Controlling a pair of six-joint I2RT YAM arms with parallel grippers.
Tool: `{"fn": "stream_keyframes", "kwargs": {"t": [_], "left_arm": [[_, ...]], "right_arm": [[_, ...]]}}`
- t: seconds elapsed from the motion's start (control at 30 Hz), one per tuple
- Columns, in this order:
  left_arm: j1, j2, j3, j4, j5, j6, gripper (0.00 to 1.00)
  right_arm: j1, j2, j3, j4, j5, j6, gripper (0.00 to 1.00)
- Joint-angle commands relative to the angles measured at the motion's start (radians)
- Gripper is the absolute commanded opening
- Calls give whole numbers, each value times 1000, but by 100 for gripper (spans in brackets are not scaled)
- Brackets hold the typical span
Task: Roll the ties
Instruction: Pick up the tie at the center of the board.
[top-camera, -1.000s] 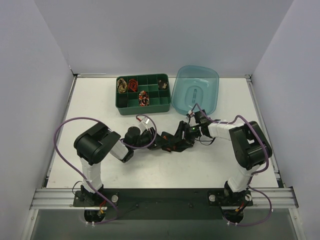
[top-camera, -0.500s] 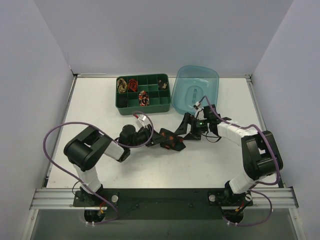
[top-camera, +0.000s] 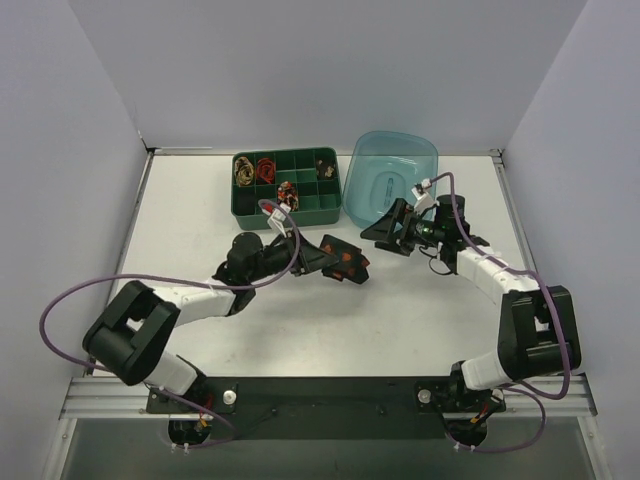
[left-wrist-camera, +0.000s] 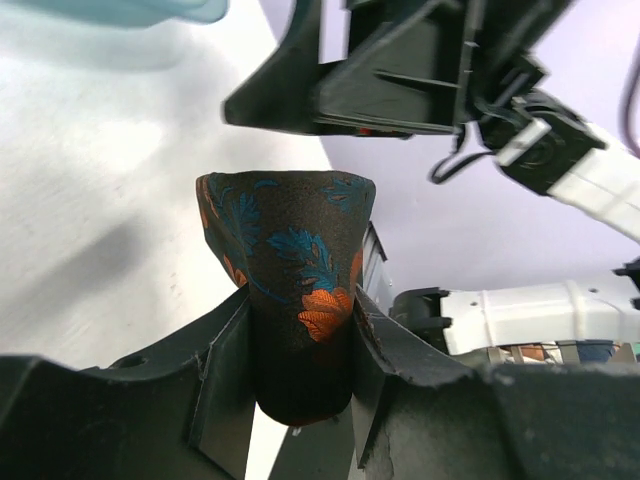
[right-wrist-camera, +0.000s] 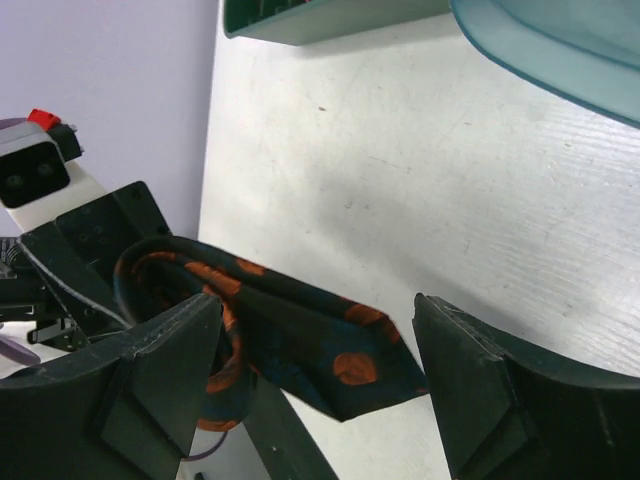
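Item: rolled tie, black fabric with orange and teal leaf pattern, wound into a short flattened coil. Location: raised over the middle of the table, in front of the green tray and well apart from its wall. Holder: left gripper, fingers closed on the lower part of the coil from both sides, the upper part standing free beyond the fingertips. Second tool: right gripper, jaws wide apart and holding nothing; it sits at the near edge of the blue tub. Key relation: from the right gripper the coil lies toward the robot's left and slightly nearer the bases, close but not touching. In the right wrist view the coil runs slantwise across the gap between the spread fingers, its long side going from the left gripper's end down to a pointed corner. Stored stock: coiled ties occupy several tray compartments, namely one gold-black, one red, one black-orange and one dark coil at the far right corner; the near left compartment also holds something black, and the other compartments look vacant. Assessment: rolling of this piece appears finished. The tray lies just beyond the coil on the left arm's side, so the left arm is nearer for stowing, and the coil's short axis would need to fit a compartment.
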Motion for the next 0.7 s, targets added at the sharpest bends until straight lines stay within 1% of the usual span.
{"fn": "stream_keyframes", "kwargs": {"t": [0.0, 0.03, 0.13, 0.17, 0.23, 0.27, 0.3, 0.33, 0.37, 0.4, 0.43, 0.47, 0.6, 0.67], "left_arm": [[5, -126, 86, -120, 27, 52, 45], [7, -160, 96, -139, 27, 53, 45], [16, -211, 113, -176, 39, 49, 45], [18, -221, 127, -194, 44, 50, 45], [19, -250, 141, -205, 53, 46, 45], [19, -260, 150, -206, 56, 41, 45], [19, -267, 155, -203, 59, 27, 45], [19, -281, 159, -197, 64, 20, 45], [19, -286, 165, -199, 67, 15, 45], [21, -292, 176, -197, 70, 4, 45], [21, -301, 182, -196, 69, 0, 45], [21, -306, 190, -193, 70, -10, 45], [22, -333, 204, -205, 65, -14, 45], [22, -344, 205, -219, 58, -13, 44]], "right_arm": [[-28, -41, 41, 199, -111, 97, 80], [-31, -41, 41, 236, -146, 146, 80], [-42, -44, 45, 357, -212, 218, 80], [-45, -47, 38, 394, -223, 276, 80], [-50, -35, 38, 529, -261, 351, 80], [-50, -24, 29, 599, -269, 459, 80], [-50, -12, 25, 767, -278, 532, 80], [-50, 22, 23, 857, -283, 599, 80], [-50, 45, 20, 949, -287, 758, 80], [-50, 71, 25, 1150, -289, 833, 80], [-47, 130, 35, 1244, -290, 905, 82], [-42, 155, 47, 1336, -302, 1003, 85], [-14, 151, 52, 1314, -330, 955, 86], [-16, 130, 46, 1257, -335, 927, 86]]}}
